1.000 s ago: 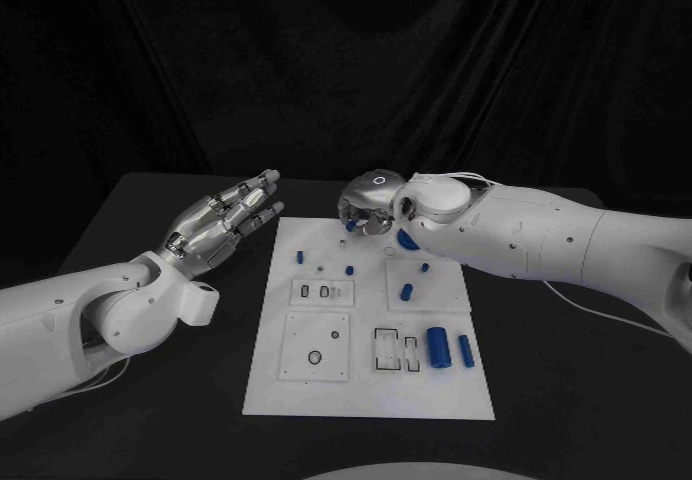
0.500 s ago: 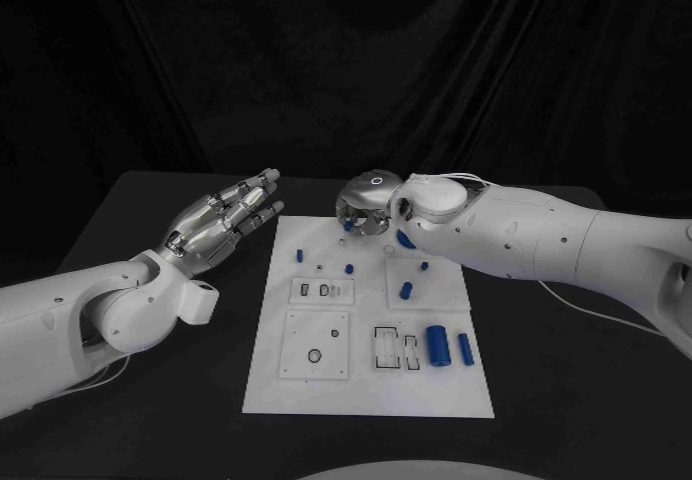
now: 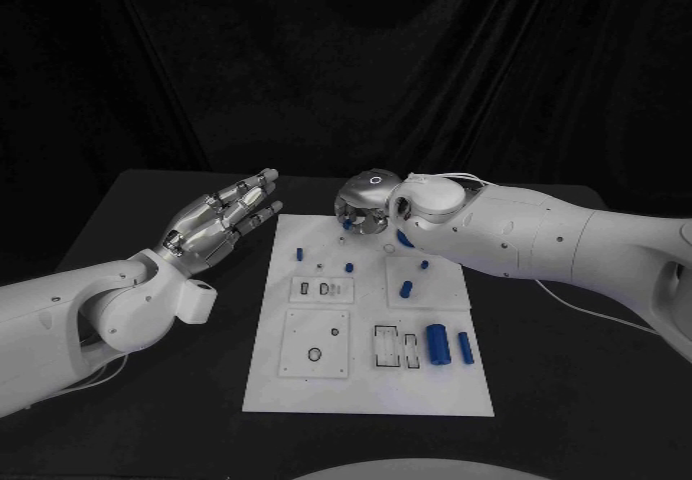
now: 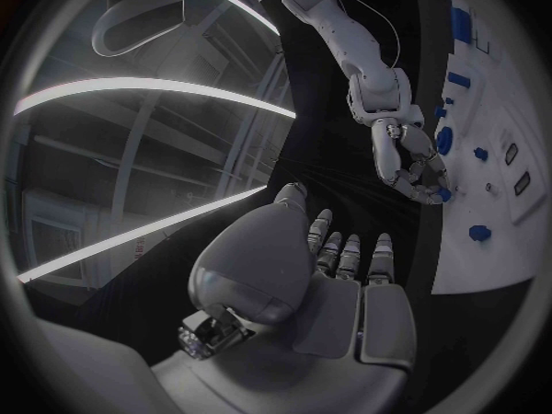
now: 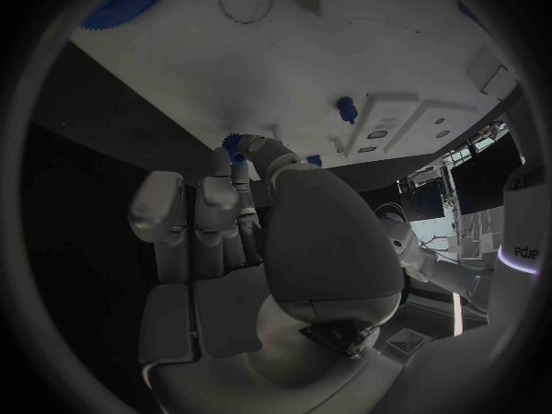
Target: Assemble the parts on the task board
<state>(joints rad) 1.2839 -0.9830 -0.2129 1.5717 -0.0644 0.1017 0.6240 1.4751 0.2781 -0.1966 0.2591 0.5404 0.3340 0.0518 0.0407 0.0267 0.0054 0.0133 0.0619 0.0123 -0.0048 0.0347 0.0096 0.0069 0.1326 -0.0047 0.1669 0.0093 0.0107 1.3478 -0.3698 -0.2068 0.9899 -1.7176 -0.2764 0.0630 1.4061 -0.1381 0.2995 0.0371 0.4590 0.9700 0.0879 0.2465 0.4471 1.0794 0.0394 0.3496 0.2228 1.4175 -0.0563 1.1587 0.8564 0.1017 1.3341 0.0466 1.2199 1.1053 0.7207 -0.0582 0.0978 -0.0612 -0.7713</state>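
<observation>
Fingers of the right hand [image 3: 364, 208] curl in over the far edge of the task board [image 3: 368, 385], and in the right wrist view they pinch a small blue toothed part [image 5: 242, 144] at their tips, just above the white plate. Over on the other side, the left hand [image 3: 219, 222] hangs above the black table [image 3: 173, 400] beside the board's far left corner, palm turned sideways, fingers straight, holding nothing. On the board, two blue cylinders [image 3: 450, 346] lie side by side near the right edge, next to a rectangular slot, and smaller blue pieces [image 3: 408, 291] dot the far half; some of them stand upright. An oval cut-out [image 3: 316, 356] sits in the near left panel. No writing on the board can be read. Part of a word, "arpa", shows upside down on the white robot body at the rim of the right wrist view.
</observation>
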